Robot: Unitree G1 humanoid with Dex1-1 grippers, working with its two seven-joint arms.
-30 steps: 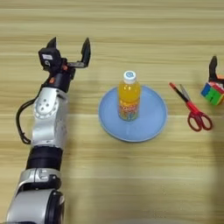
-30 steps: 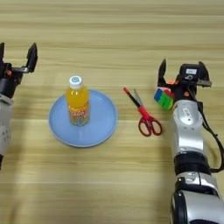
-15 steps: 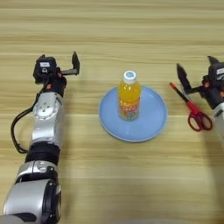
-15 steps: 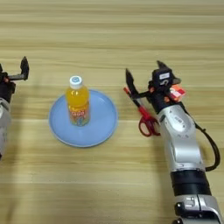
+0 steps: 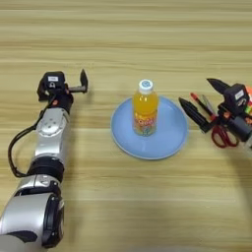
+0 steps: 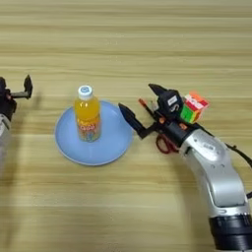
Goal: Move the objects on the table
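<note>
Right eye view shows the right gripper (image 6: pixel 139 109) with jaws wide apart over the scissors (image 6: pixel 165 142), apparently lining up a grasp; cube (image 6: pixel 193 107) just behind, bottle (image 6: pixel 87 119) upright on the plate (image 6: pixel 109 150) mid-tabletop (image 6: pixel 126 44); left gripper (image 5: pixel 74 83) idles, jaws apart

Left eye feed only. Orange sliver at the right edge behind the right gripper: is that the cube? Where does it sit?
Observer: Yes, the puzzle cube. It sits tilted just right of the right gripper, beside its body and not between the open fingers.
Operator: Where does that arm come from?
Observer: The right forearm enters from the right edge, apart from the plate.
Operator: Anything beyond the cube?
Observer: Only bare table.
</note>
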